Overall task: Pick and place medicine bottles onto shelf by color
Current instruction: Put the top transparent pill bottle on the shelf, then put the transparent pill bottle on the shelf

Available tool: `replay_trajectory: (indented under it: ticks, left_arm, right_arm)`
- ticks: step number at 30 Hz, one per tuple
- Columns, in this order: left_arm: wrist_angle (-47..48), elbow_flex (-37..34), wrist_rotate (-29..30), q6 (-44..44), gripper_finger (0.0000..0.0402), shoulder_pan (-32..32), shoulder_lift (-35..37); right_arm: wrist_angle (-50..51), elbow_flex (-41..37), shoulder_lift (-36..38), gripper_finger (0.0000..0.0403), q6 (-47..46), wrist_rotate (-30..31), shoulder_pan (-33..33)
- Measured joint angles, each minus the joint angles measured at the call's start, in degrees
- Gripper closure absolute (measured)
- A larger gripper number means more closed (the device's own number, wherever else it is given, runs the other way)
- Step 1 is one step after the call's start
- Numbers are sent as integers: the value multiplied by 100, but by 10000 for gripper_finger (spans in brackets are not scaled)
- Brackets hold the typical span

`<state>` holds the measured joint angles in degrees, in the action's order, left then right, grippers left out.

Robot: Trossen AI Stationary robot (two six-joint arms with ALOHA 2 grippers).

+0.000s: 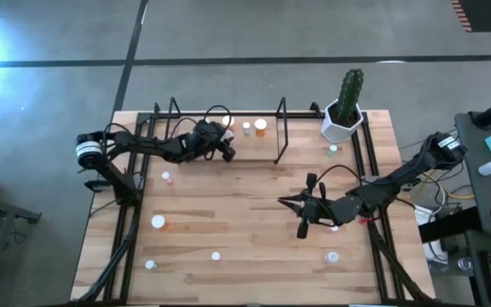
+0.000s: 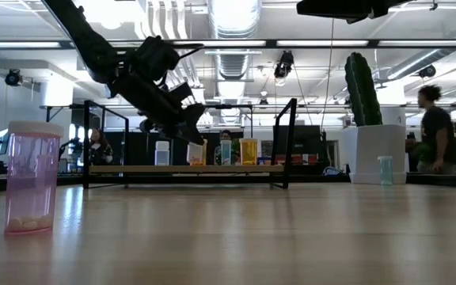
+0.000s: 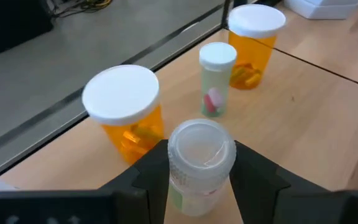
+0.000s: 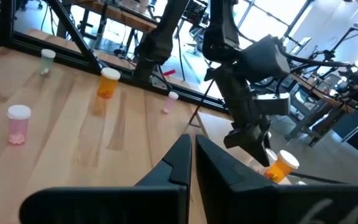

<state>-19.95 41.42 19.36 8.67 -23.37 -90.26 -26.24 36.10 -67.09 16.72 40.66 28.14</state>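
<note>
left pincer (image 3: 201,163) gripping clear bottle (image 3: 199,163), over shelf (image 1: 228,138)

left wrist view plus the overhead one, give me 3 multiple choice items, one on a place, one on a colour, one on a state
1. Where does the cactus pot stand?
A. at the table's far right corner
B. at the table's near left corner
C. on the shelf

2. What colour is the bottle nearest the clear bottle that the left end effector holds?
A. pink
B. orange
C. blue

3. What state is the left end effector in?
A. open and empty
B. shut on the clear bottle
C. out of view

Answers:
1 A: the high view shows the pot beyond the shelf at the right end of the far edge.
2 B: the orange bottle stands right beside it in the left wrist view.
3 B: both fingers press the bottle's sides.
</note>
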Motion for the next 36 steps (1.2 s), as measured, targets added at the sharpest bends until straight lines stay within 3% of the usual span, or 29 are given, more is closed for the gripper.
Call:
replay_trajectory:
  ticks: [10,24,31,36]
  left_arm:
    - [-54,-29,-106,-20,268,6,-2]
    - [-46,-47,-108,-202,195,6,27]
    - [118,-56,-107,-391,182,114,581]
    - [317,-170,-108,-732,182,472,1284]
  right_arm:
    - [0,0,0,390,6,-2,0]
    - [1,0,-2,390,41,-4,0]
    - [171,0,98,390,76,-11,41]
    - [1159,191,333,390,-295,-4,291]
